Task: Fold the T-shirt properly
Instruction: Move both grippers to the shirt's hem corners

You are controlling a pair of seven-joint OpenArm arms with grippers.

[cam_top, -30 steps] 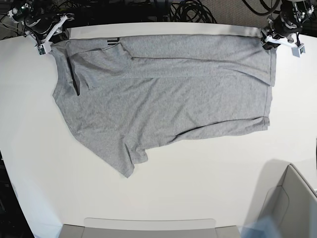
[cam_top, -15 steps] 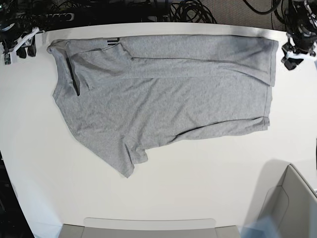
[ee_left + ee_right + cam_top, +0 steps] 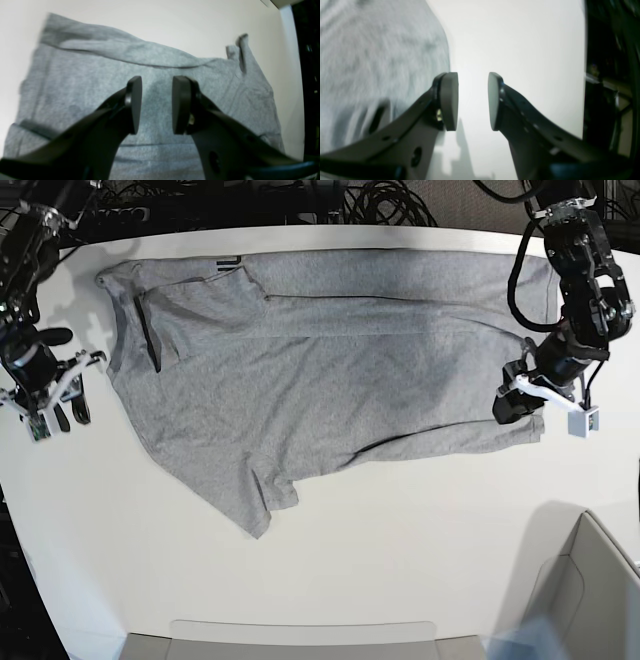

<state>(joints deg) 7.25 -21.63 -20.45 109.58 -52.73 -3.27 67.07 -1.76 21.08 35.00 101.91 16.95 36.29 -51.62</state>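
The grey T-shirt (image 3: 320, 380) lies spread on the white table (image 3: 400, 530), with its far edge folded over. A bit of black lettering (image 3: 228, 262) shows at that fold. My left gripper (image 3: 512, 408) is open and empty, high above the shirt's right part. In the left wrist view the left gripper (image 3: 156, 105) has its jaws apart over the grey cloth (image 3: 75, 82). My right gripper (image 3: 70, 412) is open and empty over bare table, left of the shirt. In the right wrist view the right gripper (image 3: 473, 101) is beside the shirt's edge (image 3: 382, 50).
A cardboard box (image 3: 590, 600) stands at the front right corner. A flat grey tray edge (image 3: 300, 635) lies along the front. Black cables (image 3: 380, 200) run behind the table's far edge.
Both arms have come forward from the far corners. The left gripper now hangs over the shirt's right part, the right gripper beside its left edge. The shirt has not moved.
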